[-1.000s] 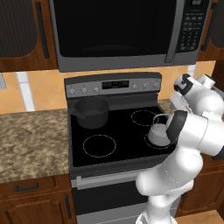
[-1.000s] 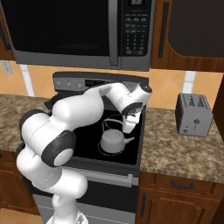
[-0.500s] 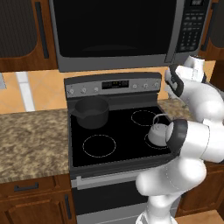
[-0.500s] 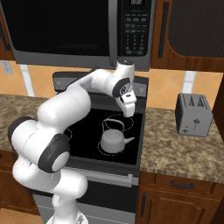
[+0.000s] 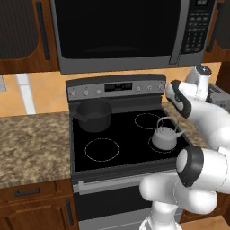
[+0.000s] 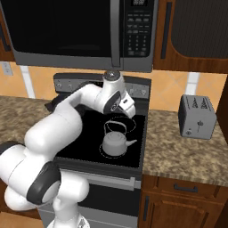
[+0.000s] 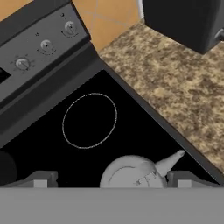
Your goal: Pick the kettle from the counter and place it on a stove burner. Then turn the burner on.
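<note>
Now kettle (image 5: 164, 137) on stove burner (image 5: 158, 148) (claw (image 6: 129, 109) open above).

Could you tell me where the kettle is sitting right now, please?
The kettle stands on the black cooktop's front right burner ring, right of the saucepan in the left base view, with the open claw lifted above it.

A dark grey saucepan (image 5: 93, 115) stands on the rear left of the cooktop. A black microwave (image 5: 121, 31) is mounted above the range. Round control knobs (image 7: 46, 45) line the grey back panel (image 5: 116, 87). A silver toaster (image 6: 196, 116), apparently two-slot, stands to the right.
</note>
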Controlling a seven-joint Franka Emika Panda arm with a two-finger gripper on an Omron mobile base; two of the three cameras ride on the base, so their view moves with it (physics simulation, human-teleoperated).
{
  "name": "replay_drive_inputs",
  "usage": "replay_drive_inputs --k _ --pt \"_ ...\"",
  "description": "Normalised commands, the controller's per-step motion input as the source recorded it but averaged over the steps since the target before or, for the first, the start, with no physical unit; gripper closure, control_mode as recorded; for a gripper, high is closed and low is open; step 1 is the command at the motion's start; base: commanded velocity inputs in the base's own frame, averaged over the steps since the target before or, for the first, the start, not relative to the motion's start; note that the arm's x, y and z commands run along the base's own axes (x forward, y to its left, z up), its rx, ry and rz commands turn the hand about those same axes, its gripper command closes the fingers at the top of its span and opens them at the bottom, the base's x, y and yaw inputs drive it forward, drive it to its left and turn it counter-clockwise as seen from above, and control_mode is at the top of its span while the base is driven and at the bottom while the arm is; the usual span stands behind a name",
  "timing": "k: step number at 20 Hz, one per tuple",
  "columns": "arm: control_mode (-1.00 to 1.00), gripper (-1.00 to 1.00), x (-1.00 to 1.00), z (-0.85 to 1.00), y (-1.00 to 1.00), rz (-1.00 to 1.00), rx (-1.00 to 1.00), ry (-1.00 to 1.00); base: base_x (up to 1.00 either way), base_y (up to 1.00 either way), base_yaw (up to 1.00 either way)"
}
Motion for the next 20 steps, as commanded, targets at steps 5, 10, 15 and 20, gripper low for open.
replay_drive_inputs --k 5,10,15,20 --pt "-1.0 -1.0 0.05 0.0 -0.03 0.08 0.0 -0.12 0.0 0.0 0.0" --pt "-1.0 -1.0 0.34 0.0 -0.06 0.04 0.0 -0.02 0.0 0.0 0.0" --pt "-1.0 -1.0 0.53 0.0 -0.12 0.0 0.0 -0.02 0.0 0.0 0.0" --pt "-1.0 -1.0 0.36 0.0 -0.02 0.0 0.0 -0.04 0.0 0.0 0.0"
